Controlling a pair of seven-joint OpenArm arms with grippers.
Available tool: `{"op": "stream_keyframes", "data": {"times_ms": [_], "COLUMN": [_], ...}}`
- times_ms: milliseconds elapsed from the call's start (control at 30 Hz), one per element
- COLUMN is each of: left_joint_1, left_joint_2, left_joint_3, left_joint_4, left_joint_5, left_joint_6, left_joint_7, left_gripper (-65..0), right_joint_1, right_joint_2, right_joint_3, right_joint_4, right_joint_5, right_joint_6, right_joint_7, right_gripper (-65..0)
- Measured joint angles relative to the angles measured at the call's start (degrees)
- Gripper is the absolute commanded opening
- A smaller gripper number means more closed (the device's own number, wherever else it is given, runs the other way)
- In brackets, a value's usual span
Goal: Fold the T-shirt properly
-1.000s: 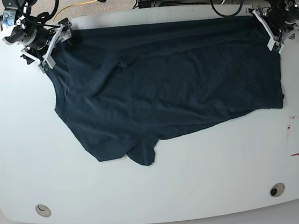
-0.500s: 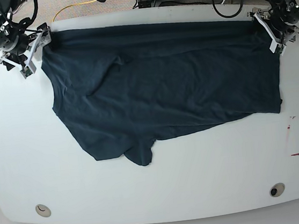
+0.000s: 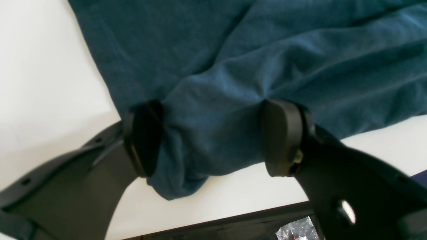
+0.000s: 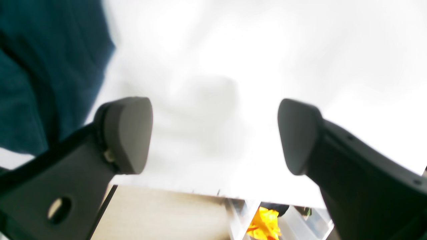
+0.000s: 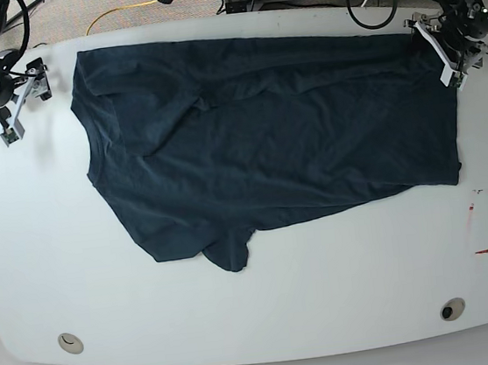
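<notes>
While spread wide over bare table (image 4: 233,50), right gripper (image 4: 215,135) empty; left gripper (image 3: 213,136) straddling T-shirt (image 3: 267,50) corner, unclamped.

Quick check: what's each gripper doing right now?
Left gripper: fingers around a T-shirt corner; grip cannot be told.
Right gripper: open, empty.

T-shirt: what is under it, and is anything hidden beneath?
The T-shirt lies spread on the white table, which shows bare all around it. The cloth is opaque, so whatever the table holds beneath it cannot be seen.
</notes>
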Motion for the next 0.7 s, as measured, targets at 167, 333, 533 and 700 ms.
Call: {"op": "stream_keyframes", "data": {"times_ms": [167, 333, 533, 700], "left_joint_1": [0.02, 0.02, 0.02, 0.07], "left_joint_2": [-0.02, -0.02, -0.07, -0.02], "left_joint_3": [0.04, 0.04, 0.04, 0.02], "left_joint_4": [0.00, 0.00, 0.00, 0.31], "left_joint_5": [-0.02, -0.02, -0.17, -0.20], "left_joint_6": [0.00, 0.00, 0.00, -0.02], "left_joint_7": [0.00, 0.00, -0.02, 0.04], "left_gripper": [-21.7, -21.7, -21.9, -21.9], "right_joint_1": [-0.13, -0.52, -0.76, -0.66], "right_joint_2": [-1.16, -6.34, -10.47, -14.47], "right_joint_3": [-0.20, 3.65, 4.63, 4.28], "right_joint_4": [2.14, 7.85, 10.97, 13.11], "right_joint_5": [0.94, 7.32, 11.43, 12.39], "right_joint_6": [0.13, 0.09, 0.02, -0.02], "right_joint_7": [-1.16, -7.91, -12.09, -11.91], "right_gripper": [-8.9, -8.9, -8.9, -9.8]}}
